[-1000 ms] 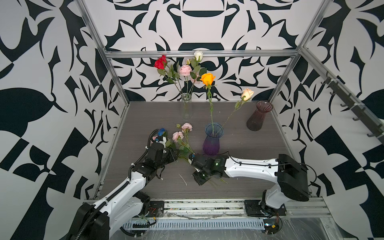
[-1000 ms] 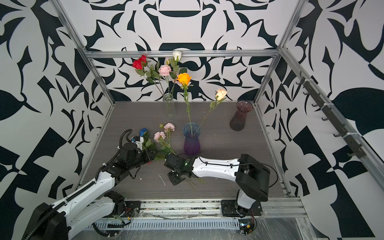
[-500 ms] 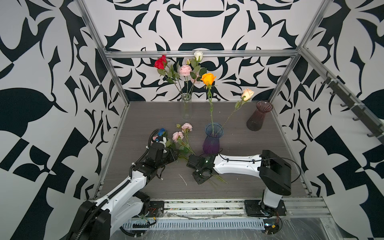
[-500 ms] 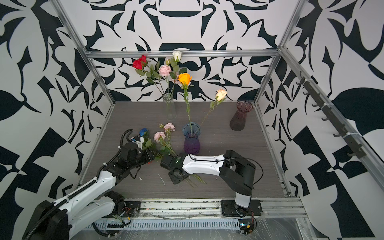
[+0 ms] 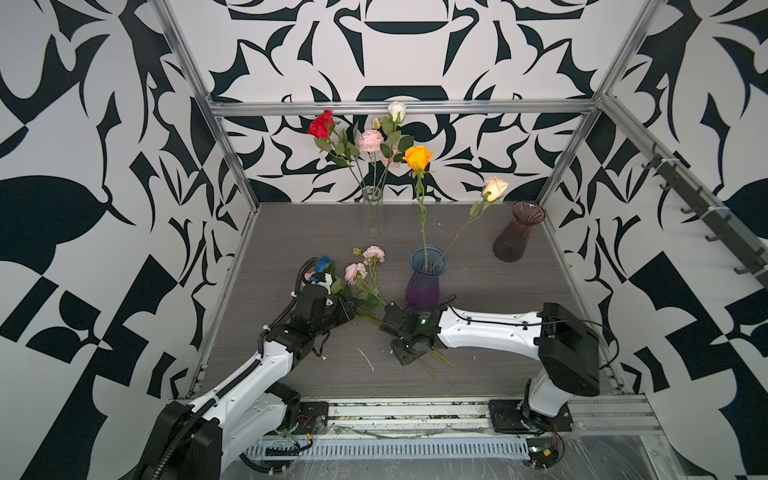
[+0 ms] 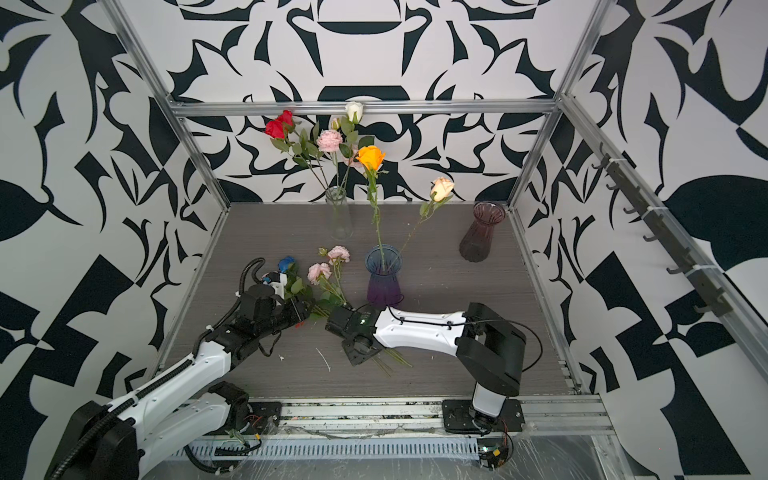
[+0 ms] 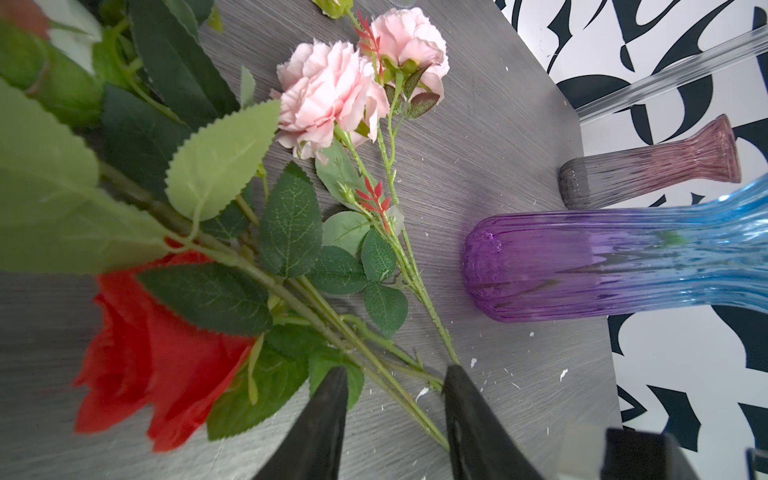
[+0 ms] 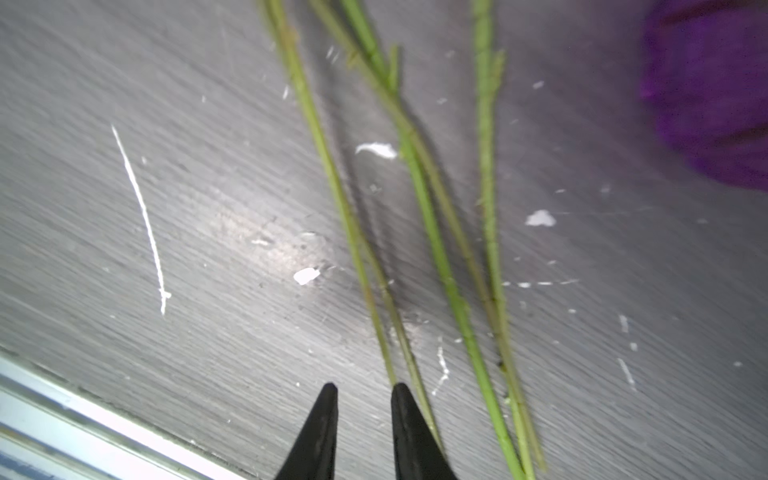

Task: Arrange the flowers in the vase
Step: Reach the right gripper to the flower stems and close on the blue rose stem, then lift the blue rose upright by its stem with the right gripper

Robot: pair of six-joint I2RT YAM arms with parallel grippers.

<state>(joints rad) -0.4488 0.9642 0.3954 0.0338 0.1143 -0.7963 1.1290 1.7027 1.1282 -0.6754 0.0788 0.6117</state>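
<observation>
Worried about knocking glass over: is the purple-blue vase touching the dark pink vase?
Apart. Both top views show bare grey table between the purple-blue vase and the dark pink vase.

No writing, label, brand, number or sign is legible on the flowers (image 5: 355, 272), the purple-blue vase (image 5: 422, 289), the white arms (image 5: 490, 332) or the black-and-white patterned walls (image 5: 104, 124).

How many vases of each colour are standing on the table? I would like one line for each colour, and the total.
Clear vase: 1
Blue-purple vase: 1
Dark red vase: 1
Total: 3
</observation>
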